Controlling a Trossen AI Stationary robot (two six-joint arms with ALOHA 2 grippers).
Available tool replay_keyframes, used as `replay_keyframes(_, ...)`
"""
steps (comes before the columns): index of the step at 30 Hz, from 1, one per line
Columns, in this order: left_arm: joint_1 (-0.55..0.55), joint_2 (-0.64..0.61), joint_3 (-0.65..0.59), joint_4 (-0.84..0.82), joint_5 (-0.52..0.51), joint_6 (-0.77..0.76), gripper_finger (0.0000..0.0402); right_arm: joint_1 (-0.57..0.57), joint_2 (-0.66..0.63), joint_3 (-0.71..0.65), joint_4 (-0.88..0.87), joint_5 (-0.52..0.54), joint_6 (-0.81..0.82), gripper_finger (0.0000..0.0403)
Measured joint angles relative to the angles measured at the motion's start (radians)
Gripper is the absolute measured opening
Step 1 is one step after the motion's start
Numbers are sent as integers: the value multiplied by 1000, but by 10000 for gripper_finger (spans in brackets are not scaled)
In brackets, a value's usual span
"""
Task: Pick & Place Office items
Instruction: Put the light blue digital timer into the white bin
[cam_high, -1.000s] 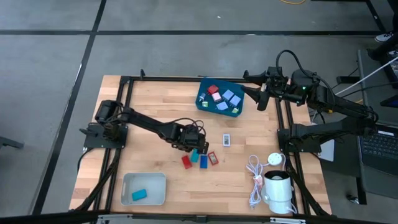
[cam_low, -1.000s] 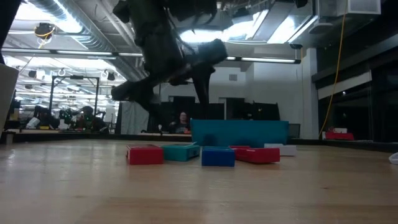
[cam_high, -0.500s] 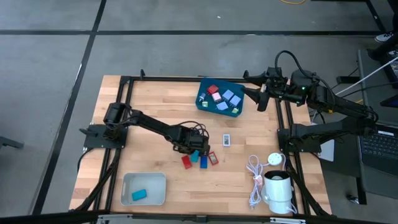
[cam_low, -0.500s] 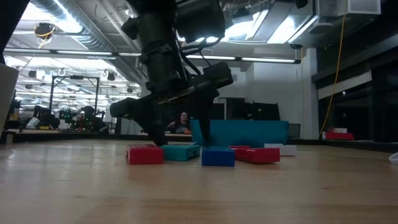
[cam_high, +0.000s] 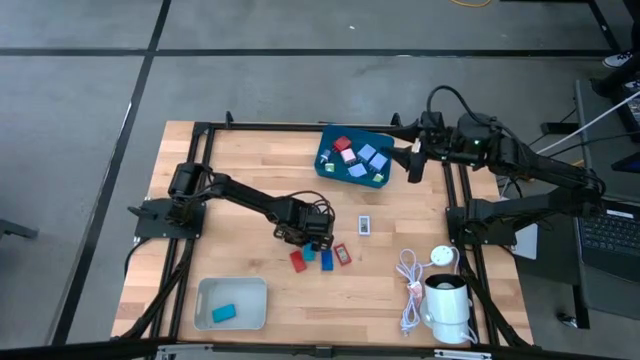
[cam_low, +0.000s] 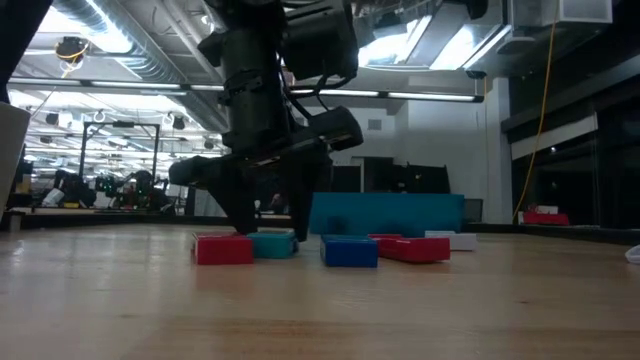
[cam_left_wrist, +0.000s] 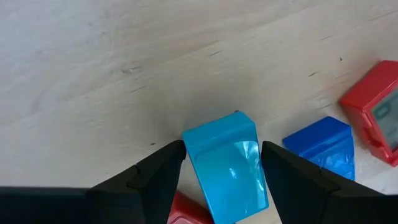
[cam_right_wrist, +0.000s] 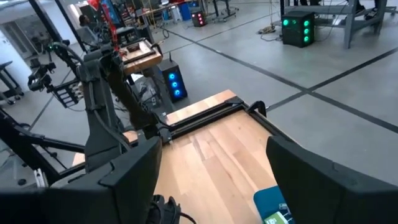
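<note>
On wood, teal piece (cam_left_wrist: 227, 163) lies between left hand (cam_left_wrist: 222, 163) fingers.

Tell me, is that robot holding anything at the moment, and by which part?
Not yet. The left end effector is open, its fingers on either side of a teal piece lying on the table. The right end effector holds nothing.

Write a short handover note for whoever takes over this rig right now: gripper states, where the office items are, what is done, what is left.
Left gripper: open, down at the table, fingers either side of a teal piece, not yet closed.
Right gripper: open, waiting raised beside the teal bin.
Done: one teal piece in the white tray.
Left: red piece, blue piece, second red piece, white piece on the table; several more in the bin.
</note>
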Motion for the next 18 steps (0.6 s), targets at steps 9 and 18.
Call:
replay_keyframes(9,-33,0,2,-25,-36,2,223,0,5,0,-4,-4,-25,297)
replay_keyframes(18,-74,0,0,-10,-53,-27,163,0,5,0,-4,-26,-37,297)
